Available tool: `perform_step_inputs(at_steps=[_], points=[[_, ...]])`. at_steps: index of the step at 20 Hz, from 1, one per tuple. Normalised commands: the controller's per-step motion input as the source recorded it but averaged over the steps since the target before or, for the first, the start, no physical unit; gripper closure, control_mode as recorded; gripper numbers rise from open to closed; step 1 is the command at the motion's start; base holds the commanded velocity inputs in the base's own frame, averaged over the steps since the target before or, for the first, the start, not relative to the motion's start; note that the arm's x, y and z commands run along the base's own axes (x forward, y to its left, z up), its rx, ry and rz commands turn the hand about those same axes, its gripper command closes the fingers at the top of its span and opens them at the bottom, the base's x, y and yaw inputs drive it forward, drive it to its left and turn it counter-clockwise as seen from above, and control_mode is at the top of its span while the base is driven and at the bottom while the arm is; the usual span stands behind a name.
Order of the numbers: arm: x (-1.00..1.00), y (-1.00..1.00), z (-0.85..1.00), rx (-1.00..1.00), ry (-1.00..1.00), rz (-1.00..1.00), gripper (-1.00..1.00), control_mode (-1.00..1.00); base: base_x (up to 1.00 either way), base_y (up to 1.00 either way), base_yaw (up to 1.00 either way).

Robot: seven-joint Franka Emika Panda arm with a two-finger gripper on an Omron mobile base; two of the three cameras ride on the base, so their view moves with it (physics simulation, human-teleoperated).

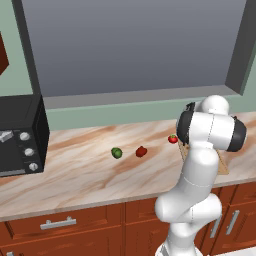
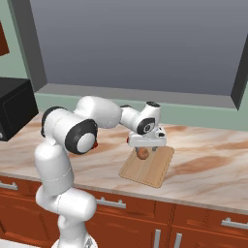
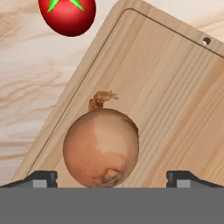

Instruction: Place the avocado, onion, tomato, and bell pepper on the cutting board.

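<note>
The tan onion [image 3: 101,148] rests on the light wooden cutting board [image 3: 170,87], near its left edge in the hand view. My gripper [image 3: 112,179] hovers right over it, open, and each fingertip [image 3: 43,178] stands clear of the onion's sides. From the right base view, the gripper [image 2: 145,145] hangs just above the onion [image 2: 142,153] on the board [image 2: 152,172]. The bright red tomato [image 3: 68,15] lies on the counter just off the board's corner. In the left base view the tomato [image 1: 173,139], the darker bell pepper [image 1: 141,151] and the green avocado [image 1: 116,152] sit in a row on the counter, left of the board [image 1: 223,164].
A black oven [image 1: 20,135] stands at the counter's left end. A window ledge [image 1: 125,100] runs along the wall behind. The marble counter [image 1: 85,175] ends at a front edge above wooden cabinets [image 1: 65,225]. My arm hides most of the board in the left base view.
</note>
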Motion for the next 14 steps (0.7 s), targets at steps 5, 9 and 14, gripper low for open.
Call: perform_step_inputs(at_steps=[5,9,14], points=[[-0.26,0.03,0.47,0.00,-0.24,0.00,-1.00,-1.00,0.00,0.00,0.00],[-0.34,0.27,0.53,0.00,-0.26,0.00,-1.00,-1.00,0.00,0.00,0.00],[-0.39,0.50,0.52,0.00,-0.22,0.01,-1.00,-1.00,0.00,0.00,0.00]])
